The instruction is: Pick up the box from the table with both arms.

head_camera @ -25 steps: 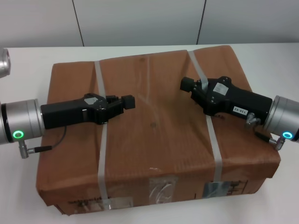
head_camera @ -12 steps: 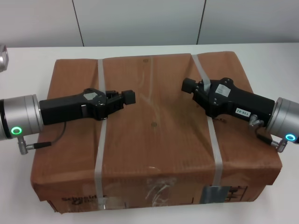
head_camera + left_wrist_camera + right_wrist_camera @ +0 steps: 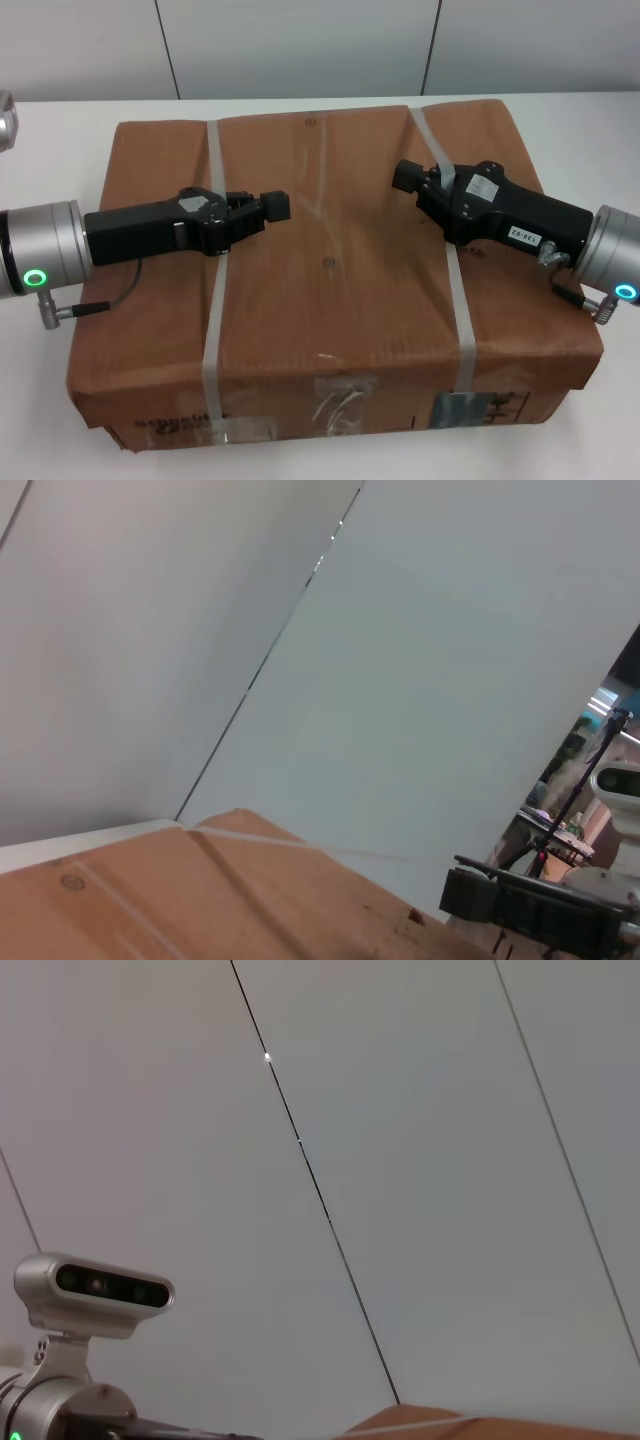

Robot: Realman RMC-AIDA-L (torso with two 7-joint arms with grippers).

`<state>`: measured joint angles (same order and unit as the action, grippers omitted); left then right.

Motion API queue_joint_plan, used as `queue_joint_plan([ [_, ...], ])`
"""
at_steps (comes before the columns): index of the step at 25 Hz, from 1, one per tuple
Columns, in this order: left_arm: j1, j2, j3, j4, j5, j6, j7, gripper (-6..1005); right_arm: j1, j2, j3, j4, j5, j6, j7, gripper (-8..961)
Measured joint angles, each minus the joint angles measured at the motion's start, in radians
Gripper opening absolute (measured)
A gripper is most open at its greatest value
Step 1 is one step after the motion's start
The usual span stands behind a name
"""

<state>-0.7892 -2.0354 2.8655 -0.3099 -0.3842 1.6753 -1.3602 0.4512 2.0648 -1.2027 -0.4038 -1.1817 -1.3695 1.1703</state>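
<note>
The brown cardboard box (image 3: 330, 290) lies on the white table (image 3: 35, 420), with two pale straps (image 3: 212, 330) over its top and labels (image 3: 470, 408) on its near side. My left gripper (image 3: 275, 207) lies over the box's top from the left, near the left strap. My right gripper (image 3: 408, 176) lies over the top from the right, by the right strap. Both point toward the middle, apart from each other. The left wrist view shows the box top (image 3: 200, 900) and the right gripper (image 3: 520, 905) farther off. The right wrist view shows a box corner (image 3: 480, 1428).
A grey panelled wall (image 3: 300, 45) stands right behind the table's far edge. White tabletop shows left, right and behind the box. The silver arm segments (image 3: 40, 255) sit beside the box's left and right edges. My left wrist camera (image 3: 95, 1295) shows in the right wrist view.
The box's top has gone from skewed to level, and its near left corner has shifted left. The left gripper rose slightly; the right gripper moved slightly right.
</note>
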Motion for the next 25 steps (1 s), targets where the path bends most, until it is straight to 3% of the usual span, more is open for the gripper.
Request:
queue_joint_plan([
  [25,-0.001,-0.003,0.000,-0.017,0.000,0.017,0.001,68,0.000,0.000,0.000,0.000,0.001,-0.002,0.000,6],
])
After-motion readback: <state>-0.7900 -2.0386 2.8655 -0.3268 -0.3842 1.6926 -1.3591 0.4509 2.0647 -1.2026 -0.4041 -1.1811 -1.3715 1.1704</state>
